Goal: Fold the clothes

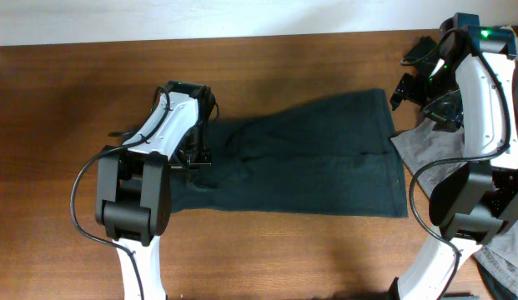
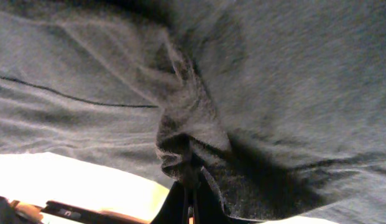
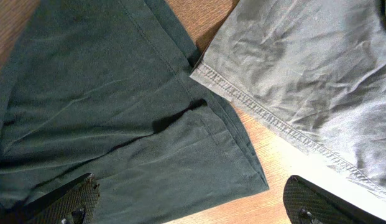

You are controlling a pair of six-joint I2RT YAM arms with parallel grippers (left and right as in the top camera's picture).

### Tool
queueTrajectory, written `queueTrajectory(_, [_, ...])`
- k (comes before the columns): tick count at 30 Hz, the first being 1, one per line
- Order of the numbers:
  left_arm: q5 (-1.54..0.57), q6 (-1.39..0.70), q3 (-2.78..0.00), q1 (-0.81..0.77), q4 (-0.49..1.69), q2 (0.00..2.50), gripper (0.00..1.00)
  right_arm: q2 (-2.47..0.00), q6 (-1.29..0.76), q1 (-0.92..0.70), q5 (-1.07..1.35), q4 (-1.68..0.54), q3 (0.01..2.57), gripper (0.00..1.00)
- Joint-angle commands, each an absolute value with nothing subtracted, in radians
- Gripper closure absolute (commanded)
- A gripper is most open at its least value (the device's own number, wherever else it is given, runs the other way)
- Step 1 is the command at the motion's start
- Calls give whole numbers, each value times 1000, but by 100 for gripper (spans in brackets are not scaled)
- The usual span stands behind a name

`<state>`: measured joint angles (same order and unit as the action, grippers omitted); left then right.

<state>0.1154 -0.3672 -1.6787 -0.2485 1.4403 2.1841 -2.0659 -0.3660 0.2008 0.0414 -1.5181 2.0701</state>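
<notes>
- Two arms stood at opposite ends of the clothes point(image 1: 317, 158), which lay spread across the middle of the table point(image 1: 67, 92) with the long side running left to right.
- One of them, the left gripper point(image 1: 197, 158), sat on the garment's left end with its jaws pressed together on the dark fabric. The left wrist view showed the cloth gathered into a puckered ridge right at the fingertips point(image 2: 188, 205).
- That pinch looked meant to give a firm hold on the left end.
- Opposite it, the right gripper point(image 1: 425, 83) hung with its jaws wide apart and nothing between them. It was poised above the garment's right-hand edge, and its wrist view showed the hem and a corner lying flat below, between the two pads point(image 3: 68, 199).
- It seemed placed there ready either to pin or to pick up that edge.
- Just beside that edge lay a light grey garment point(image 3: 304, 81), with a strip of bare wood showing between the two hems lower down. A careless close there could have caught the grey hem as well.
- Most of the dark cloth stretched rightward from the left gripper, flat on the wood between the arms.
</notes>
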Motion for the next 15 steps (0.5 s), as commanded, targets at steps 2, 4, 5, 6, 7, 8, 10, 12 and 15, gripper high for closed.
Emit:
queueTrajectory(2, [159, -393, -1646, -247, 1457, 2152, 99, -2067, -370, 197, 21, -1520, 2066, 1])
queueTrajectory(4, [161, -393, -1623, -247, 1452, 2152, 99, -2067, -370, 197, 21, -1520, 2066, 1])
queueTrajectory(5, [167, -393, -1608, -247, 1447, 2152, 99, -2067, -370, 197, 21, -1520, 2066, 1])
queueTrajectory(6, [173, -396, -1594, -247, 1441, 2152, 99, -2067, -370, 197, 22, -1520, 2066, 1])
queueTrajectory(7, [174, -397, -1578, -247, 1436, 2152, 98, -2067, -370, 197, 21, -1520, 2066, 1])
queueTrajectory(8, [173, -397, -1564, -247, 1430, 2152, 98, -2067, -370, 197, 21, -1522, 2066, 1])
queueTrajectory(10, [173, -397, -1535, -247, 1425, 2152, 98, -2067, -370, 197, 22, -1522, 2066, 1])
queueTrajectory(12, [173, -397, -1518, -248, 1427, 2152, 97, -2067, -370, 197, 21, -1522, 2066, 1])
queueTrajectory(15, [173, -397, -1516, -247, 1432, 2152, 89, -2067, -370, 197, 22, -1522, 2066, 1])
